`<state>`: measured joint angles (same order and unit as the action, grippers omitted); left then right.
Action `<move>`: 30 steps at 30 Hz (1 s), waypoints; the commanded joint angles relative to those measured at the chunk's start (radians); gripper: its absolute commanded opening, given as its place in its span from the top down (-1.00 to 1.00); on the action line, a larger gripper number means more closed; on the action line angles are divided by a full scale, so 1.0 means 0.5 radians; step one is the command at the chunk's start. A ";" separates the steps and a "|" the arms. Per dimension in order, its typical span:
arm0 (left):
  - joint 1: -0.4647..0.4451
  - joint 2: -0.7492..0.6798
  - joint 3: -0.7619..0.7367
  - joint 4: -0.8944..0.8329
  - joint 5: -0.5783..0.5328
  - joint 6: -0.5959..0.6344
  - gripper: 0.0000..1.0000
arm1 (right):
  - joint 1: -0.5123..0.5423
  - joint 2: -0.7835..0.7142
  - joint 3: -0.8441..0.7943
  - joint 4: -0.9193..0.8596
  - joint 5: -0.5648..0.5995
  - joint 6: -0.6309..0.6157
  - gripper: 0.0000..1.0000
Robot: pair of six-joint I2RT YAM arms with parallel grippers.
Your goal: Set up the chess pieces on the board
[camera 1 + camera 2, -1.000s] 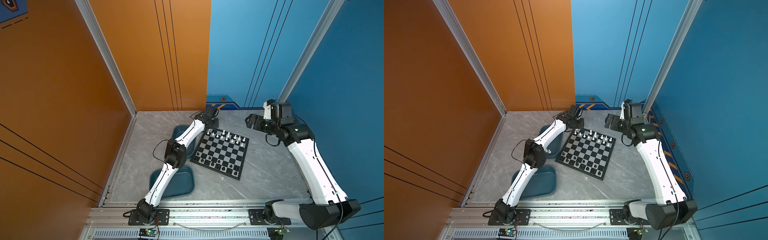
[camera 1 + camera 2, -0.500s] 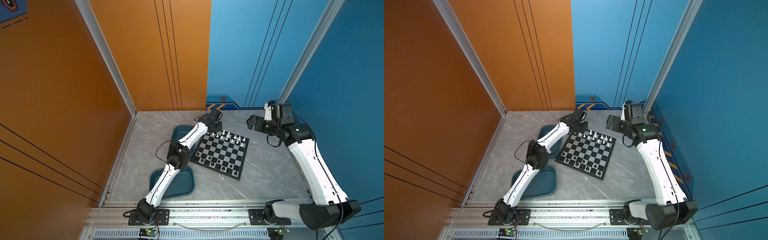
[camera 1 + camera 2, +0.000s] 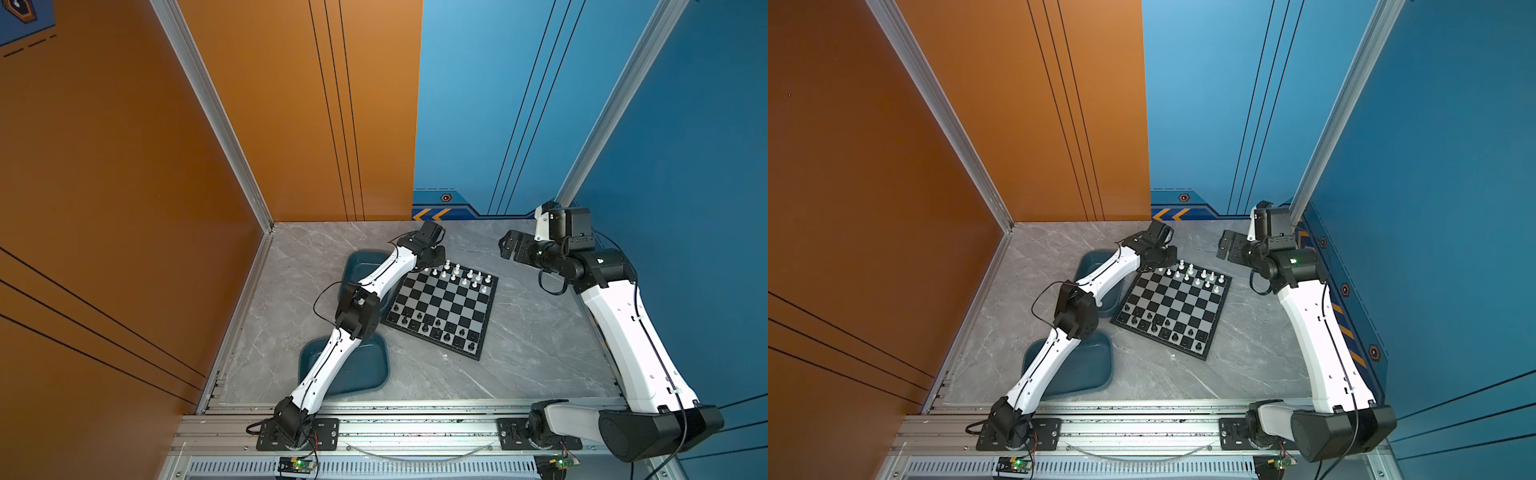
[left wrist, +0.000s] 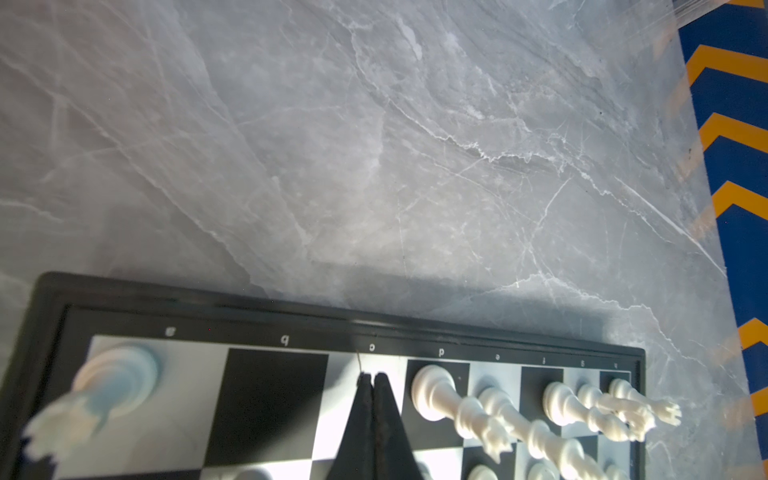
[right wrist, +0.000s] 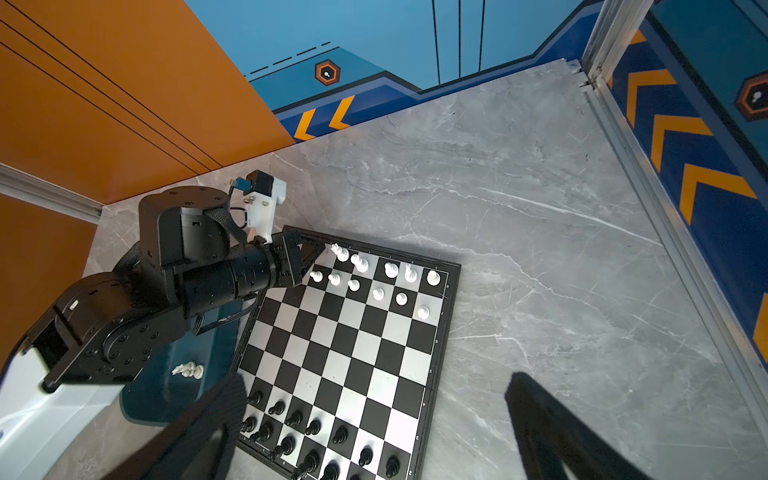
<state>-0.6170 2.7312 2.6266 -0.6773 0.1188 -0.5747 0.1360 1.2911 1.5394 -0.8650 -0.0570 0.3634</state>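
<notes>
The board (image 3: pixel 442 309) lies flat near the middle of the worktop (image 3: pixel 540 353), turned askew to the worktop's edges. White pieces (image 3: pixel 457 274) stand in two rows along the side of the board nearer the far edge. Black pieces (image 3: pixel 432 330) stand in two rows along the side nearer the front edge. In the left wrist view a white rook (image 4: pixel 116 374) stands on the corner square marked a, and other white pieces stand from the square marked d onward. The left tool (image 4: pixel 371 376) is low over that back row, at the light square marked c — its jaws are pressed together with nothing between them. In both top views the left arm reaches in from the worktop's left side to the board's far left corner. The right tool (image 5: pixel 376 378) hangs off the board, above bare worktop toward the far right corner — its jaws are spread wide and hold nothing, well apart from every piece. Two teal trays sit along the left edge beside the board, partly under the left arm: the far tray (image 3: pixel 357 266) and the near tray (image 3: pixel 370 370). In the right wrist view a few loose white pieces (image 5: pixel 189 370) lie on their sides in the far tray.
</notes>
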 commanded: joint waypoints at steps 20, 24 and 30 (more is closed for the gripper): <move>-0.027 0.118 0.006 0.054 0.147 -0.104 0.95 | -0.030 -0.066 -0.050 -0.061 -0.049 -0.021 -1.00; -0.027 0.112 0.004 0.054 0.177 -0.109 0.96 | -0.034 -0.059 -0.048 -0.058 -0.055 -0.021 -1.00; -0.030 0.101 -0.012 0.053 0.209 -0.108 0.98 | -0.036 -0.048 -0.055 -0.048 -0.065 -0.012 -1.00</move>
<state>-0.6239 2.7590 2.6266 -0.6388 0.1917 -0.6228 0.1230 1.2778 1.5227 -0.8753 -0.0757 0.3637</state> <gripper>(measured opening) 0.045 0.999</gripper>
